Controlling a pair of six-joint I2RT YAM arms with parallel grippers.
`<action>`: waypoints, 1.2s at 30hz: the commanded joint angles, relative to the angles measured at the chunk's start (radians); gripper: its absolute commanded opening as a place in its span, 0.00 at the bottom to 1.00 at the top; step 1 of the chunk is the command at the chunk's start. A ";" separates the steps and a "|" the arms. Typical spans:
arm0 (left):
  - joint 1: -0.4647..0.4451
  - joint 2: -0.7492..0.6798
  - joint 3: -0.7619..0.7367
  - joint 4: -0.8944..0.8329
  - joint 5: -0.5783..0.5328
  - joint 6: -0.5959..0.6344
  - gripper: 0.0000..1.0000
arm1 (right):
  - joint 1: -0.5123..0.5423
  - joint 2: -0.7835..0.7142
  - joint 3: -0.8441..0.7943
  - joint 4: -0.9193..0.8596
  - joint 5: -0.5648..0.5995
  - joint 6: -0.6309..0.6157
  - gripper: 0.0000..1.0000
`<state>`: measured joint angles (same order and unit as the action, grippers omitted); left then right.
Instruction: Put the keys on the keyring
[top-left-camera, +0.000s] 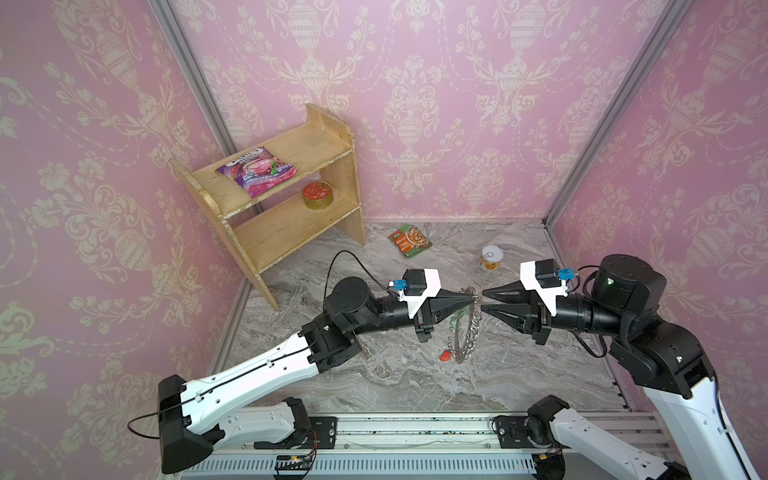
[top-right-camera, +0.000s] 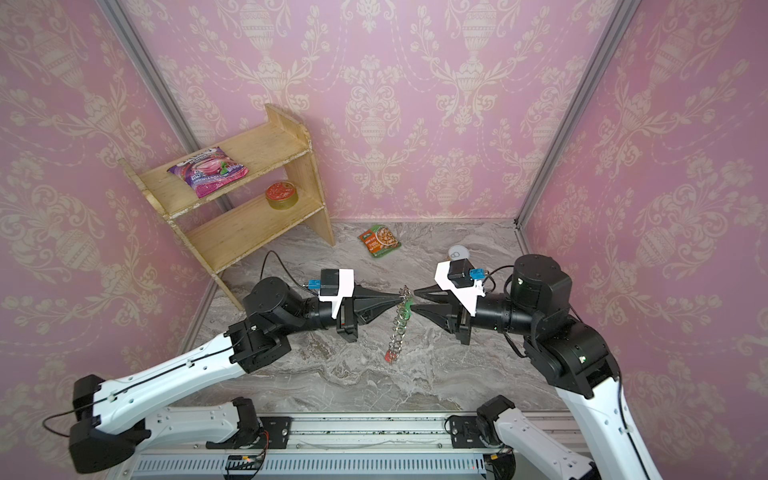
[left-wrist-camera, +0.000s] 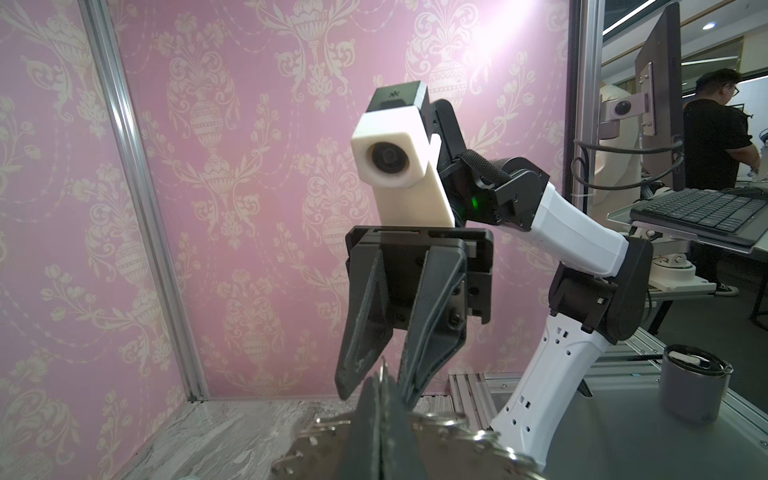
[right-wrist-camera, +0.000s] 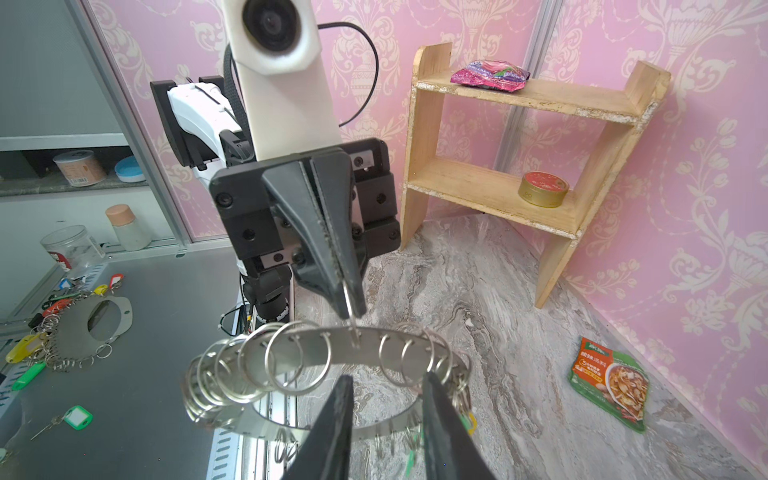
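1. Grey-veined, marble-look tabletop (top-left-camera: 415, 386) lies bare at the near edge. Above its middle hangs the keyring (top-left-camera: 469, 332), an open grey metal ring rimmed with silver wire loops. It is edge-on in both top views, and its round shape shows only in the right wrist view.
2. The left gripper (top-left-camera: 471, 296) is pinched closed on one wire loop at the ring's top.
3. The right gripper (top-left-camera: 483, 301) faces it with its fingers apart. In the right wrist view the ring's rim passes between them; contact cannot be told.
4. A red key (top-left-camera: 445, 355) dangles lowest and a green key (top-right-camera: 409, 308) sits by the right fingertips. A yellow key (right-wrist-camera: 471, 419) appears only in the right wrist view.
5. Farther back, a glossy green-orange packet (right-wrist-camera: 609, 382) carries Chinese characters. A white-topped can (top-left-camera: 491, 257) stands to its right.
6. Far left, a bare wooden shelf (top-left-camera: 316, 145) holds a red-lidded tin (top-left-camera: 318, 195) and a crinkly purple packet (top-left-camera: 257, 170) with unreadable lettering.
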<state>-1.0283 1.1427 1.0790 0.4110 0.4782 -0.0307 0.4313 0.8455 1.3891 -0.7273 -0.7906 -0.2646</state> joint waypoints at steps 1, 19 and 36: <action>0.019 0.006 -0.012 0.108 0.037 -0.066 0.00 | -0.010 -0.016 -0.019 0.040 -0.037 0.033 0.29; 0.022 0.016 -0.006 0.063 0.065 -0.032 0.00 | -0.009 0.035 0.001 0.062 -0.140 0.059 0.21; 0.024 -0.002 -0.004 0.017 0.054 0.003 0.00 | -0.011 0.049 0.048 -0.029 -0.160 0.003 0.02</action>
<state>-1.0100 1.1610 1.0695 0.4240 0.5224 -0.0620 0.4191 0.8936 1.4097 -0.7219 -0.9241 -0.2474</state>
